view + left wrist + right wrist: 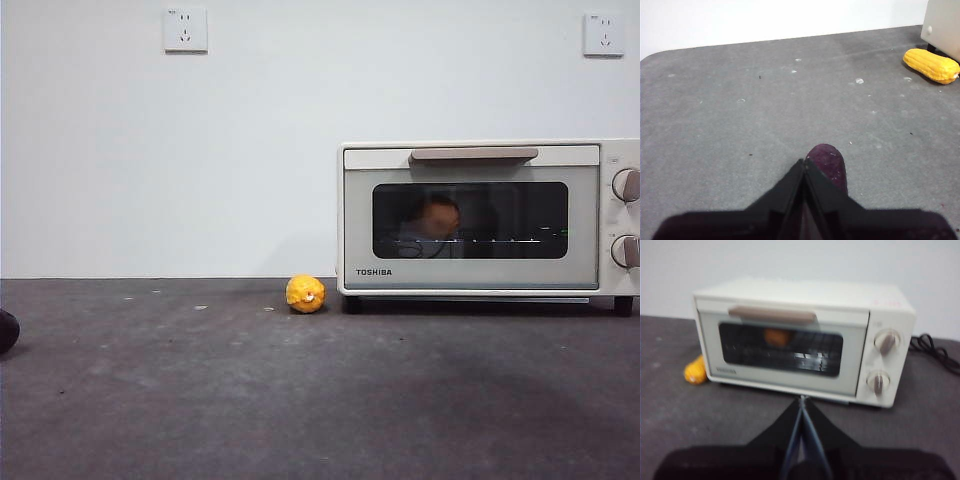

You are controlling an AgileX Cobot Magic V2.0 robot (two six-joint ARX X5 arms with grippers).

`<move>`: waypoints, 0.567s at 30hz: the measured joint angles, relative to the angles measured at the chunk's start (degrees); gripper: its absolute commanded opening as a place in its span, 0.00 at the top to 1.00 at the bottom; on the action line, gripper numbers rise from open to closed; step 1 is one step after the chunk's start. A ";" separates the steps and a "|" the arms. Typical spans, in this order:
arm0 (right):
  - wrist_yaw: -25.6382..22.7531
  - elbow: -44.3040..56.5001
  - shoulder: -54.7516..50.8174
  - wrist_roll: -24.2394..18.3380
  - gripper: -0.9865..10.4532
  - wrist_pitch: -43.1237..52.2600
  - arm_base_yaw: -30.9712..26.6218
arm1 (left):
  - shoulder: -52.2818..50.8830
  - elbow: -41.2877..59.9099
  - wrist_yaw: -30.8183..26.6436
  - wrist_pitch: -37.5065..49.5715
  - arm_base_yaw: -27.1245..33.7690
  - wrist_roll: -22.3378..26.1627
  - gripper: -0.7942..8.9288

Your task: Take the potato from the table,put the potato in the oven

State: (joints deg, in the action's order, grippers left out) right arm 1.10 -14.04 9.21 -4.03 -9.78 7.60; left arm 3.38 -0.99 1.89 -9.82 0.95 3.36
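The counter (300, 400) is taking up most of the scene, dark grey and speckled, and the oven (480, 215) is sitting toward its back right, near the back edge, with its door shut. The potato (438, 215) is already sitting inside on the rack, showing as an orange-brown blob through the dark glass, so I'd say the task is basically wrapping up. If anything is left, it's just the arms backing off and staying clear of the door.

The right gripper (801, 402) is hanging in front of the oven, pointing at the door, jaws pressed together and holding nothing. The left gripper (804, 167) is idling over the counter's left side, jaws also closed and empty, with a purple thing (827, 162) lying just beyond its tips. A yellow lump (305, 293) is resting just beside the oven's left foot.

Hard to make out: the glass is reflecting a lot, so the potato's outline is looking smeary. The right wrist view is blurry. In the front view the purple thing is cut off at the left edge, and neither arm is showing.
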 measured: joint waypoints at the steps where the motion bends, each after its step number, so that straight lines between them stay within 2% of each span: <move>1: 0.00 1.33 -0.72 0.00 0.91 0.15 -0.44 | 0.00 0.00 0.00 0.00 0.00 0.02 0.92; 11: 0.00 9.01 -8.24 0.37 0.91 2.14 -3.76 | 0.00 0.00 0.00 0.00 0.00 0.02 0.92; 17: -0.02 12.63 -8.61 0.37 0.91 0.96 -3.87 | 0.00 0.00 0.00 0.02 0.00 0.00 0.92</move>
State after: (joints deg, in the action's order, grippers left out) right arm 1.08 -1.41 0.60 -3.66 -8.82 3.73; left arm 3.38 -0.99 1.89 -9.80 0.95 3.36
